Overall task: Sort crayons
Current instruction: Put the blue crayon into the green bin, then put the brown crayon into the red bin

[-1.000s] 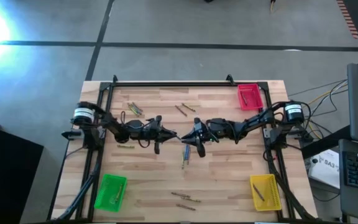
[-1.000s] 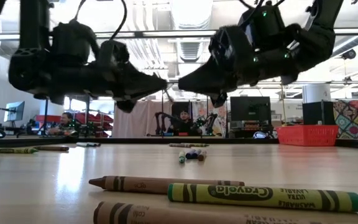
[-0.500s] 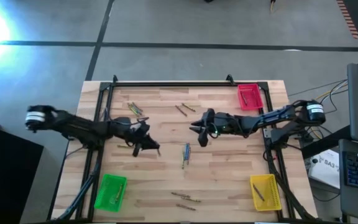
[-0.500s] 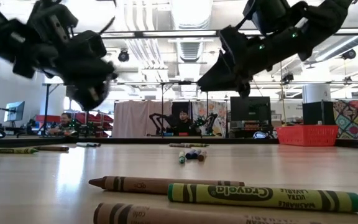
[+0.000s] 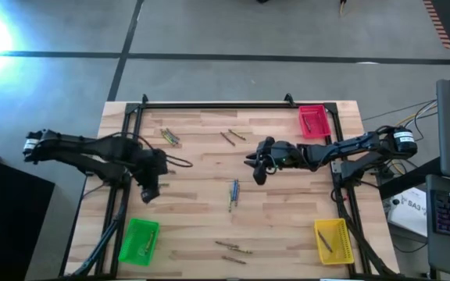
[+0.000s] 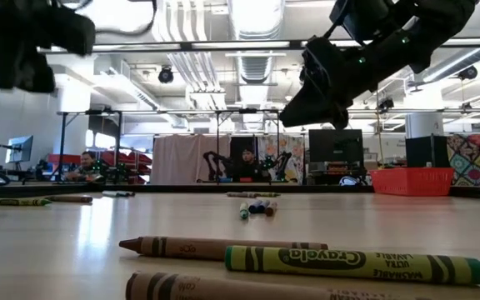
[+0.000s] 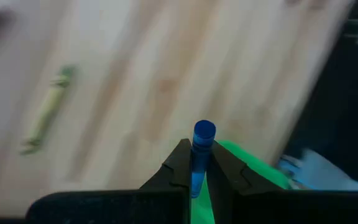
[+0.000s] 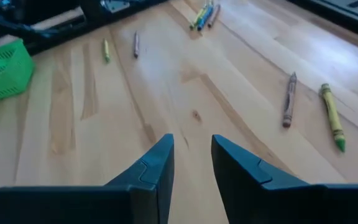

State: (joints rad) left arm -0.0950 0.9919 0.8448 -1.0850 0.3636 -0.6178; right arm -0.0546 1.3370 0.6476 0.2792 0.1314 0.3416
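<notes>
Green crayon [image 6: 361,263] | label "Crayola" | left hand [image 7: 194,167] grips blue crayon [image 7: 202,144]

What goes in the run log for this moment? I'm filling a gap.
left gripper: shut on blue crayon, near green tray | right gripper: jaws open, empty, mid-table | loose crayons remain

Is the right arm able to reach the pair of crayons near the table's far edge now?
Probably yes: the right gripper is open and empty, and only bare wood lies between it and the two crayons.
</notes>
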